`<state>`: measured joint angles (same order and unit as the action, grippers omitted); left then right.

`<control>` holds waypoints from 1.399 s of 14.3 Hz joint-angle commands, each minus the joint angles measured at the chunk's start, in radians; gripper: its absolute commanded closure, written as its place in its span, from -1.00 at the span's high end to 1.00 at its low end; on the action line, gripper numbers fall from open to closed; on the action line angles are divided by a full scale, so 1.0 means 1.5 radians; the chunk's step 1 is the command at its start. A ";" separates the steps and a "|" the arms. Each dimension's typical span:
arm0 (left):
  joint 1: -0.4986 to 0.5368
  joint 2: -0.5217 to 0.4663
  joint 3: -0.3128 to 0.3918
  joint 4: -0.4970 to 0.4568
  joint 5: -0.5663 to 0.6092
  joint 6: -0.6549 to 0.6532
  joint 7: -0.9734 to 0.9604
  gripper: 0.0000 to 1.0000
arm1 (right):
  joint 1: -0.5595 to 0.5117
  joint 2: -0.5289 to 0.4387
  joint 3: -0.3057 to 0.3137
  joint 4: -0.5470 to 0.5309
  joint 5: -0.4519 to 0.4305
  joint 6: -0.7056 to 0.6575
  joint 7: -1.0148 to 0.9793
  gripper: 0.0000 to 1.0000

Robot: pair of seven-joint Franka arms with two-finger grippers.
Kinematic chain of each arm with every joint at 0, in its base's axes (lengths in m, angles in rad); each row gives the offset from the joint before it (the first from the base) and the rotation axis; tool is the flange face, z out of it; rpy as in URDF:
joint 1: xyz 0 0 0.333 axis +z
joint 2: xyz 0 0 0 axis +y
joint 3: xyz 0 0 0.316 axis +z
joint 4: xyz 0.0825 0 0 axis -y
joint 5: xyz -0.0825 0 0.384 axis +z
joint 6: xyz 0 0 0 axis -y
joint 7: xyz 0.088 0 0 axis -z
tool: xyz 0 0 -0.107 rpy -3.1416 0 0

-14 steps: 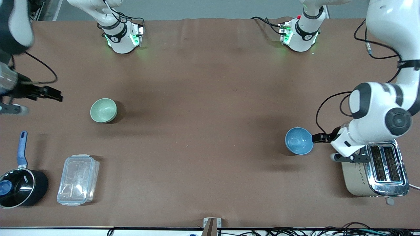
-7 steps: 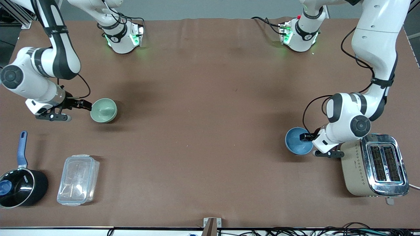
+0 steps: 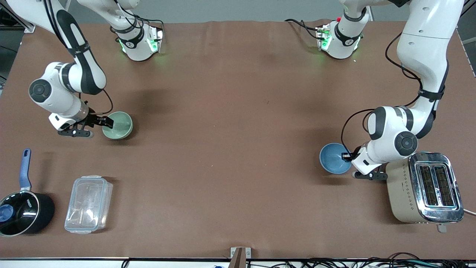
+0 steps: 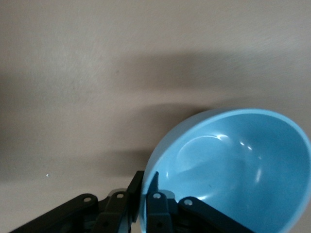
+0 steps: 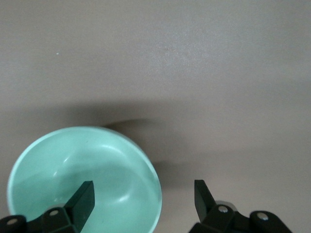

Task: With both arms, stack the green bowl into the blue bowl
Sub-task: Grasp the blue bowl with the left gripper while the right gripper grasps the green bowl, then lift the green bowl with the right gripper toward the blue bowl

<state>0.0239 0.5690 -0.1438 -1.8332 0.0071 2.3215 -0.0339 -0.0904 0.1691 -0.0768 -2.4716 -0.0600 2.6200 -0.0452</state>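
The green bowl (image 3: 118,125) sits toward the right arm's end of the table; the blue bowl (image 3: 334,158) sits toward the left arm's end, beside the toaster (image 3: 424,188), and looks tipped up. Our worry: a thin rim pinch lets the blue bowl swing or slip once lifted, and the green one could skid if we close off-centre. Our left gripper (image 4: 144,196) has its jaws clamped narrow on the blue bowl's rim. Our right gripper (image 5: 143,196) stands wide, one finger inside the green bowl, one outside.
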 commanded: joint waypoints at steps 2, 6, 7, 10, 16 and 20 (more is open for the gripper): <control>0.002 -0.013 -0.061 0.021 0.007 0.000 -0.064 -0.99 | -0.024 0.009 0.006 -0.049 -0.005 0.098 0.004 0.00; -0.012 -0.008 -0.162 0.054 0.009 0.000 -0.211 -0.99 | -0.024 0.005 0.008 -0.047 0.003 0.094 0.021 -0.98; -0.035 -0.005 -0.167 0.069 0.009 0.000 -0.250 -0.99 | -0.023 0.004 0.008 -0.047 0.003 0.093 0.024 -0.97; -0.127 0.022 -0.166 0.108 0.014 0.001 -0.362 -0.99 | -0.018 -0.022 0.010 -0.032 0.004 0.037 0.034 -0.98; -0.230 0.114 -0.158 0.173 0.015 0.043 -0.460 -1.00 | 0.042 -0.103 0.016 0.078 0.005 -0.151 0.105 -0.97; -0.257 0.154 -0.154 0.173 0.014 0.096 -0.461 -0.98 | 0.167 -0.100 0.015 0.189 0.005 -0.276 0.272 -0.98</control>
<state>-0.3356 0.7723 -0.3861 -1.6046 0.0071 2.4402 -0.7102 0.0844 0.0152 -0.0480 -2.2453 -0.0560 2.2597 0.2586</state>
